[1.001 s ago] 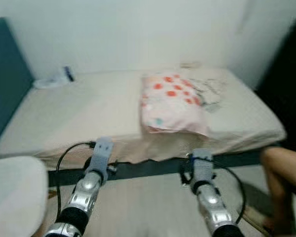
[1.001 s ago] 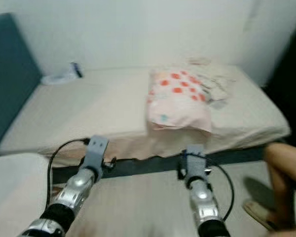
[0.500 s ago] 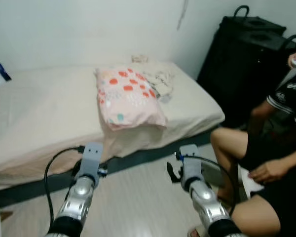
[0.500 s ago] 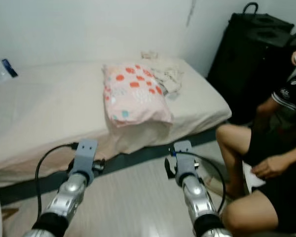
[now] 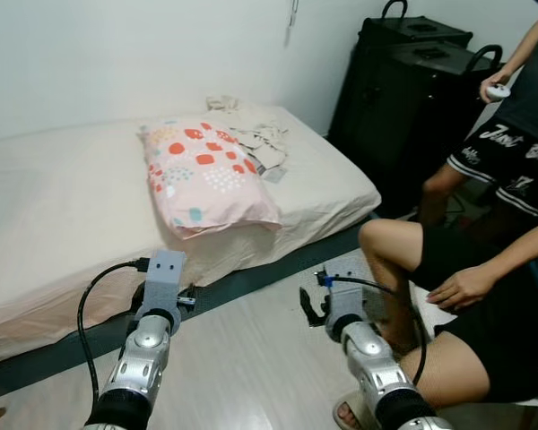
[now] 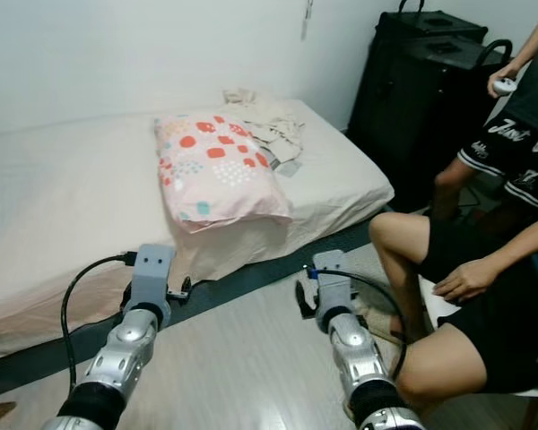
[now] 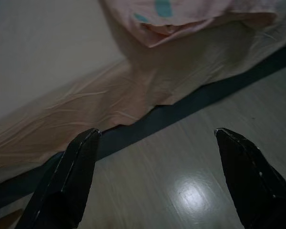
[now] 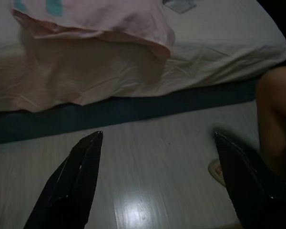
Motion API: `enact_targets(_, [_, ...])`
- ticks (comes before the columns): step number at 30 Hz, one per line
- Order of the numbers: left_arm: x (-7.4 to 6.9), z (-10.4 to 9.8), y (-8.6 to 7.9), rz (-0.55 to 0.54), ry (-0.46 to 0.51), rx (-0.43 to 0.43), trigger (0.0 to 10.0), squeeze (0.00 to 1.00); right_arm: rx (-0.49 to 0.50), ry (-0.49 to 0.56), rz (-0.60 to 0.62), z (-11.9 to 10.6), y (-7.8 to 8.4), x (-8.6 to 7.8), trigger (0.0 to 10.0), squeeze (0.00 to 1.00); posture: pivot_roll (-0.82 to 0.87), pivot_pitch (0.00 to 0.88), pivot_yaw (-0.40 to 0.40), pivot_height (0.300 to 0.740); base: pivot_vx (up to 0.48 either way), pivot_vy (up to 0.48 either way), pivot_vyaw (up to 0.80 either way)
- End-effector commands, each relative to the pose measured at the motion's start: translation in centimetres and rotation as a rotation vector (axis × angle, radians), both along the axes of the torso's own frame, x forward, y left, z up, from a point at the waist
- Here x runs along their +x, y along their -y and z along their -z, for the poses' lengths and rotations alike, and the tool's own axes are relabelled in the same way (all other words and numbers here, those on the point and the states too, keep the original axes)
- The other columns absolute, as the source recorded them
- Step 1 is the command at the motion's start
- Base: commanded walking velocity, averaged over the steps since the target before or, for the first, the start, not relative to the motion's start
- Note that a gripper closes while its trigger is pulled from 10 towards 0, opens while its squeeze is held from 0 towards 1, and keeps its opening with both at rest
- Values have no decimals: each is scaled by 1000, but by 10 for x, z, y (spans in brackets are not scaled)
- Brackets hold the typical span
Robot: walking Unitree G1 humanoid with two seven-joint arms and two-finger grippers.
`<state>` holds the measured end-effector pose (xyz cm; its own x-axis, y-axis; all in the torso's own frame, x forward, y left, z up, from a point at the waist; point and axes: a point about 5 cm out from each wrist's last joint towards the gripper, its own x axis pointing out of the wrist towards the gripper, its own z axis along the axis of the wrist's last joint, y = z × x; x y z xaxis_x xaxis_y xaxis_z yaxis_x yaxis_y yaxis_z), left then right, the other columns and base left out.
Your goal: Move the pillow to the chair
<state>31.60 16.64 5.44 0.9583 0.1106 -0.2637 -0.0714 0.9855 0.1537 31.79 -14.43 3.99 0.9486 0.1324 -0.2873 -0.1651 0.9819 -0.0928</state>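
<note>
Left eye view: swung right since 1 second ago; pillow (image 5: 206, 176) now at 11 o'clock on bed (image 5: 63, 224). Both grippers (image 7: 157, 181) (image 8: 157, 181) low, fingers spread, holding nothing. Pickup still ahead.

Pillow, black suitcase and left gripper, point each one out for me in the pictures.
pillow (image 5: 206, 175): left eye view, middle of its spotted top.
black suitcase (image 5: 399, 90): left eye view, its front face.
left gripper (image 7: 157, 157): left wrist view, midway between its open fingertips.
</note>
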Motion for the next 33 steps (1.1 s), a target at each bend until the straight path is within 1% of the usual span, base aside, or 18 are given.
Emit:
enact_targets(1, [0,0,4,8,9,-16,10000,0,4,-3,23,2,6,-1,10000,0,-3,76,-53,740,0,0,0])
enact_targets(3, [0,-2,5,11,24,-28,10000,0,4,-1,25,2,7,-1,10000,0,-6,76,-51,740,0,0,0])
enact_targets(6, [2,-6,7,18,46,-36,10000,0,5,5,34,2,9,-2,10000,0,-11,73,-47,740,271,0,0])
enact_targets(11, [3,-7,9,23,52,-43,10000,0,3,6,49,2,12,-1,10000,0,-15,72,-46,740,302,0,0])
enact_targets(20, [4,-8,10,32,58,-39,10000,0,1,14,61,1,11,-1,10000,0,-19,67,-44,740,310,0,0])
enact_targets(30, [4,-9,10,28,63,-41,10000,0,-20,15,38,1,11,0,10000,0,-18,69,-49,740,317,0,0])
enact_targets(33, [4,-9,9,27,63,-41,10000,0,-20,13,39,1,11,0,10000,0,-18,69,-49,740,319,0,758])
